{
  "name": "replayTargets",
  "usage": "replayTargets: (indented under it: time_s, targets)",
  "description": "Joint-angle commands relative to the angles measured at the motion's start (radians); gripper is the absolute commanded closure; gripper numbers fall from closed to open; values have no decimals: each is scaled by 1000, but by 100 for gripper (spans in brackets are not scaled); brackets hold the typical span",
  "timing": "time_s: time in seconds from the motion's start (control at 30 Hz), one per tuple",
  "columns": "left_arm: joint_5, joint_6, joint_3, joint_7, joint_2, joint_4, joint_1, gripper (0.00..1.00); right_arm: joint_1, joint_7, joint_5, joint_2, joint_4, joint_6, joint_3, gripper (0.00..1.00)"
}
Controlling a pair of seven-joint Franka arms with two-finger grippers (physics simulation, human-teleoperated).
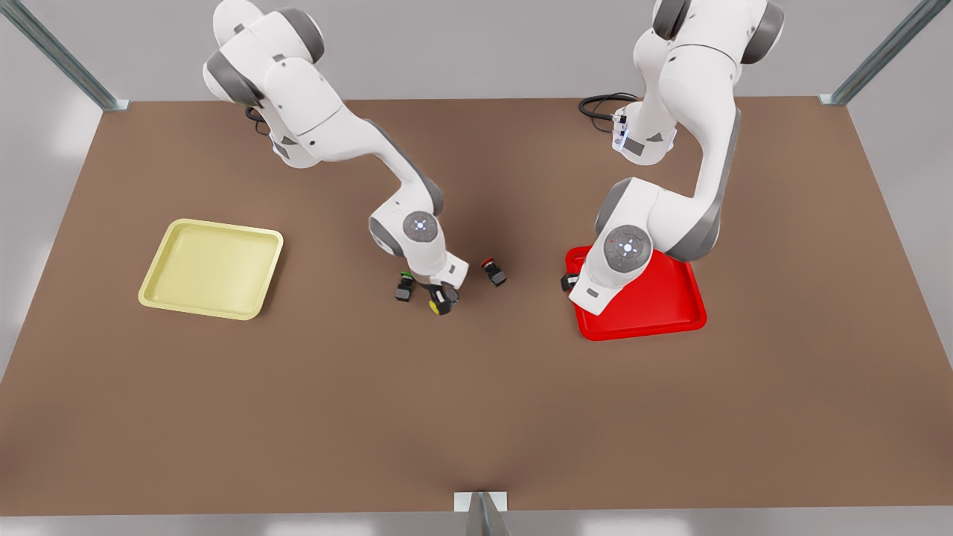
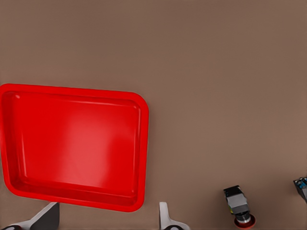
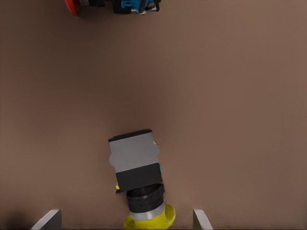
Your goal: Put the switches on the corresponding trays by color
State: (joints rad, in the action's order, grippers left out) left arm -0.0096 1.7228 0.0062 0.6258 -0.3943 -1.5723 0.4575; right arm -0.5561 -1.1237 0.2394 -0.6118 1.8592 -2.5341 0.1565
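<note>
Right now the right gripper (image 1: 441, 296) hangs low over the yellow switch (image 1: 438, 305) near the middle of the brown table (image 1: 476, 417), its two fingers spread wide with the switch lying on its side between them, not yet pinched. In the right wrist view the yellow switch (image 3: 140, 184) sits between the fingertips (image 3: 48, 220), cap toward the camera. From that switch, the green-capped switch (image 1: 404, 286) lies just beside it at about ten o'clock in the front view, the red switch (image 1: 493, 272) near at two o'clock, and the yellow tray (image 1: 212, 268) well apart at nine o'clock.

To my eye the step in hand is the grasp. It should go best if the fingers close squarely on the dark blocky body rather than the round cap, without nudging the green one.

The left gripper (image 2: 108, 218) waits spread open beside the edge of the red tray (image 2: 76, 143), at three o'clock from the switches.
</note>
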Motion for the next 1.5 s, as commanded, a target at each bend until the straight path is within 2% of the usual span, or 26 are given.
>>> replayTargets:
  time_s: [0.0, 0.57, 0.93, 1.47]
  targets:
    - [0, 0, 0, 0, 0, 0, 1, 0, 1, -2, 1, 0, 0, 0, -2, 0]
    - [0, -5, -3, 11, -5, 0, 21, 0, -7, -38, -2, -132, -143, -40, -18, 0]
    - [2, -5, -3, 9, -6, 9, 18, 0, -4, -24, -6, -128, -143, -40, 37, 0]
    - [2, -3, -3, 9, -5, 11, 18, 0, -5, -24, -8, -149, -140, -35, 38, 1]
